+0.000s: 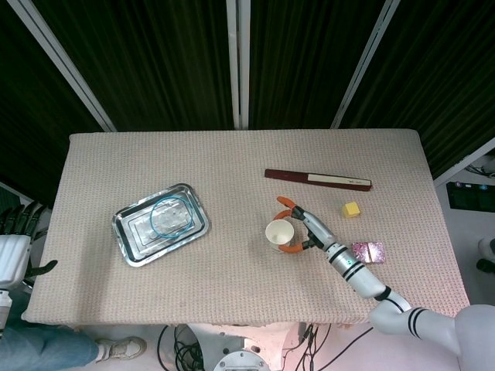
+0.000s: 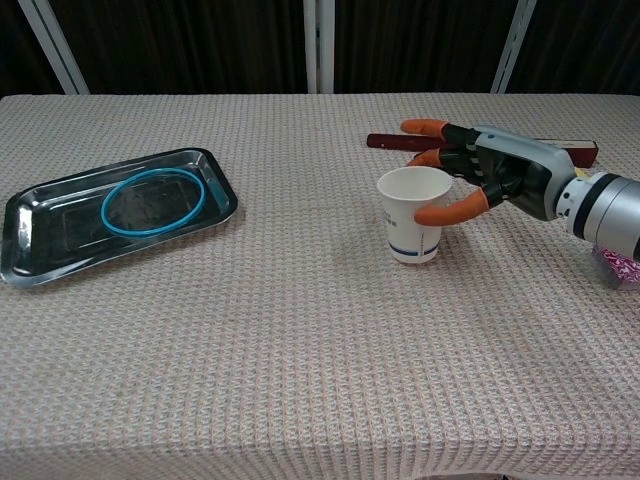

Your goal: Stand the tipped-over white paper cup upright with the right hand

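Observation:
The white paper cup (image 1: 279, 233) (image 2: 413, 214) stands upright on the table cloth, mouth up, right of centre. My right hand (image 1: 303, 226) (image 2: 487, 180) reaches in from the right and wraps around it. The orange-tipped thumb (image 2: 447, 212) lies against the cup's near right side and the other fingers (image 2: 428, 128) curve behind its rim. My left hand (image 1: 15, 236) hangs off the table's left edge with its fingers apart, holding nothing.
A metal tray (image 1: 128, 236) (image 2: 30, 245) holding a blue ring (image 1: 169, 214) (image 2: 152, 201) sits at the left. A long dark red box (image 1: 317, 178) (image 2: 395, 141) lies behind the cup. A yellow cube (image 1: 351, 209) and a pink packet (image 1: 367, 252) lie to the right.

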